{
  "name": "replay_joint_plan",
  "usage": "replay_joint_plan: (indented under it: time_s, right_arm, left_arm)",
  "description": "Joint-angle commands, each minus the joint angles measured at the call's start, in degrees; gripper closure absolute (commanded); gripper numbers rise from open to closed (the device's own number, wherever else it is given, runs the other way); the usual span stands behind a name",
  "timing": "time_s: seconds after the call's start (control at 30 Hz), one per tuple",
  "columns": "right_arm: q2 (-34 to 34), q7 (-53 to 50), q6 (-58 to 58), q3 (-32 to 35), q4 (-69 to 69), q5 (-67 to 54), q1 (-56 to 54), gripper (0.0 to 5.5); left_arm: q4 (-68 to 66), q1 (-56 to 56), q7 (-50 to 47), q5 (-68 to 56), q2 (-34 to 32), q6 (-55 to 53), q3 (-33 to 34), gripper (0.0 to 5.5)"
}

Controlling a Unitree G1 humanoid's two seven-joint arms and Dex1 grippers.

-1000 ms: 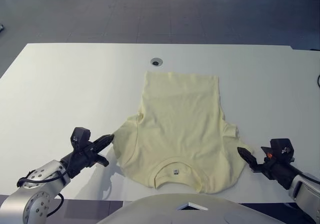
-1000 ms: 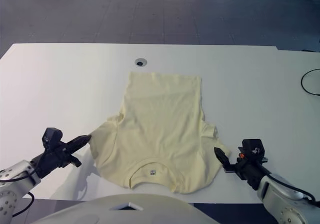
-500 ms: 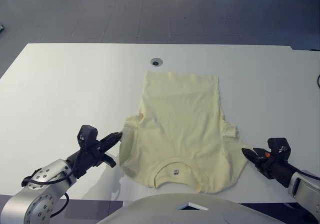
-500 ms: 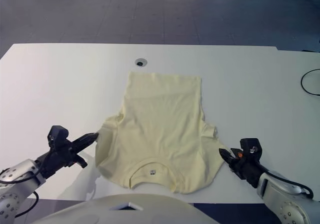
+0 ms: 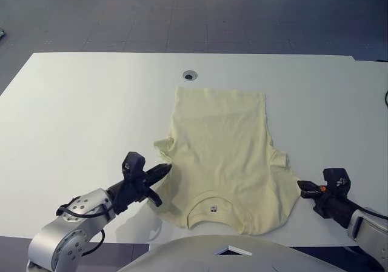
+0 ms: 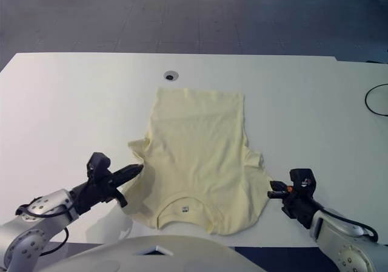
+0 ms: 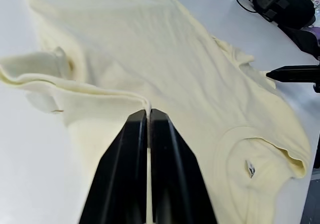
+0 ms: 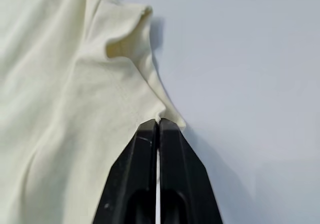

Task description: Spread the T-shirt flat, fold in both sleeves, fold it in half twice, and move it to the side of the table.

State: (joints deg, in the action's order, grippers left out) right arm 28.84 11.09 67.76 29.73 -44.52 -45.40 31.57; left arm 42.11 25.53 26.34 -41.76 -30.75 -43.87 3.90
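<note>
A pale yellow T-shirt (image 5: 221,145) lies on the white table (image 5: 79,114), collar toward me and hem at the far end. My left gripper (image 5: 163,168) is shut on the edge of the left sleeve, which is lifted and drawn in over the shirt's side. In the left wrist view the fabric fold (image 7: 75,87) meets the shut fingertips (image 7: 148,112). At the shirt's right side my right gripper (image 5: 301,186) is shut on the corner of the right sleeve (image 8: 167,115), low on the table.
A round cable hole (image 5: 190,75) sits in the table just beyond the hem. A black cable (image 6: 376,99) loops at the table's right edge. The front edge of the table runs close under both arms. Bare tabletop lies to the left and right.
My left gripper has moved right, dragging the left sleeve in over the shirt. My right gripper has shut on the right sleeve's corner and dropped slightly.
</note>
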Motion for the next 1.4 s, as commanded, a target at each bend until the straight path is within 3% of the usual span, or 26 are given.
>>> replay_joint_plan:
  time_s: [0.03,0.47,1.13,1.4]
  right_arm:
    - [-0.3,0.0,0.7,1.2,-2.5,-1.7,-0.8,5.48]
    - [-0.6,-0.4,0.7,0.0,-6.9,-8.8,-2.3,5.48]
    - [-1.6,-6.3,-0.5,-18.0,-8.5,-10.1,-9.1,5.48]
    - [-1.3,-7.4,-0.9,-22.5,-7.1,-8.6,-10.5,5.5]
  left_arm:
    - [0.0,-1.6,-0.7,1.9,0.3,-0.2,-3.6,5.5]
    - [-4.1,-4.9,-1.6,7.0,3.4,1.1,-12.5,5.5]
    - [-7.2,-7.8,-2.1,10.8,7.3,2.9,-17.4,5.5]
    - [-5.1,-8.2,-1.2,9.2,6.7,5.2,-13.2,3.98]
